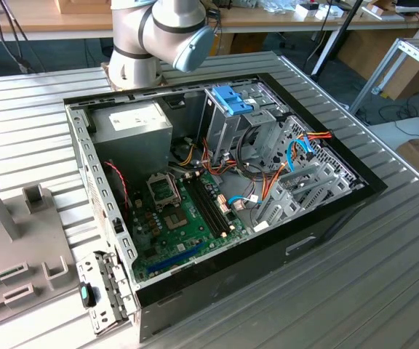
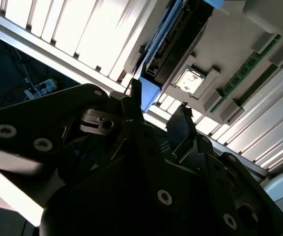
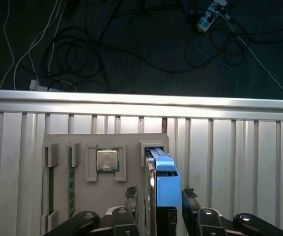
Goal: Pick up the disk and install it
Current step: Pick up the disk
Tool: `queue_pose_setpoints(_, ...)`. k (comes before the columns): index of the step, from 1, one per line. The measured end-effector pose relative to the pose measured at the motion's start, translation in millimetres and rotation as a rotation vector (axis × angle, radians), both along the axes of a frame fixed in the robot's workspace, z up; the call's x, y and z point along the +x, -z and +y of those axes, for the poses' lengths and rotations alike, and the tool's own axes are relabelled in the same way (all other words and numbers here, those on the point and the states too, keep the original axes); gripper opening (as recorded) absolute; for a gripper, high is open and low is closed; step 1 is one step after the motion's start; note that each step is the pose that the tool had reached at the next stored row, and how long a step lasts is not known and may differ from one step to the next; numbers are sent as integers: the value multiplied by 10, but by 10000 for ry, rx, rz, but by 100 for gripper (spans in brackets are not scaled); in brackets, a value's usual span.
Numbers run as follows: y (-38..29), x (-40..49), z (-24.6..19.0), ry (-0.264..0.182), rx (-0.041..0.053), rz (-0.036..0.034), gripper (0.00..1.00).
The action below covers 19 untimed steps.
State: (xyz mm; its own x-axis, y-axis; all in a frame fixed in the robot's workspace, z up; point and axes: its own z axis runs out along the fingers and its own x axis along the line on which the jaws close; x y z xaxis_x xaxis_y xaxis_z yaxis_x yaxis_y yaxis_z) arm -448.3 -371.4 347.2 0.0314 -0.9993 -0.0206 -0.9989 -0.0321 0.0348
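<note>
Pick-up stage, nothing lifted yet. Hovering with the gripper (image 3: 159, 192) directly over the disk (image 3: 164, 184), stood on edge in a slot of the grey fixture plate (image 3: 107, 140). Parked on the ribbed table (image 1: 369, 291) at the exterior view's left, near side, beside the open computer case (image 1: 268, 247).

Straddling the blue carrier rail (image 2: 150, 93) with fingers (image 3: 131, 194) spread, one per flank, nothing clamped. Apparently a thin gap left on each side, judging from both wrist views.

Likely trouble:
- Closing off-centre, touching one flank first and tipping the disk in its slot.
- Pinching only the plastic rail rather than the metal body, with risk of flex or slip under the weight.
- Pulling up at a slant, with risk of jamming in the slot and dragging the plate along.
- Straying sideways and clipping the processor chip (image 3: 106, 160) just beside the slot, or the memory stick (image 3: 70, 182) farther along the plate.

At the case:
- Drive cage (image 1: 228, 131) on the far side, crowded by loose cables (image 1: 317, 135). Risk of snagging or pinching wires on the way in.
- Blue part (image 1: 233, 99) already sitting at the cage top, so possibly a taken bay. No telling the free bay from here.
</note>
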Motion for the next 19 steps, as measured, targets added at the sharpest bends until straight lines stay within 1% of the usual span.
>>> queue_pose_setpoints(1,14,-14,3,0,2,-22,48)
queue_pose_setpoints(2,22,-16,4,0,2,-29,48)
queue_pose_setpoints(5,65,-17,9,-1,1,-34,48)
queue_pose_setpoints(6,93,-18,12,0,1,-33,48)
queue_pose_setpoints(9,144,-17,24,0,0,-31,48)
queue_pose_setpoints(12,161,-17,34,0,1,-35,48)
queue_pose_setpoints(16,261,-17,40,0,1,-34,48)
queue_pose_setpoints(17,276,-18,41,0,1,-33,48)
queue_pose_setpoints(18,309,-17,41,0,1,-33,48)
queue_pose_setpoints(19,321,-18,41,0,1,-34,48)
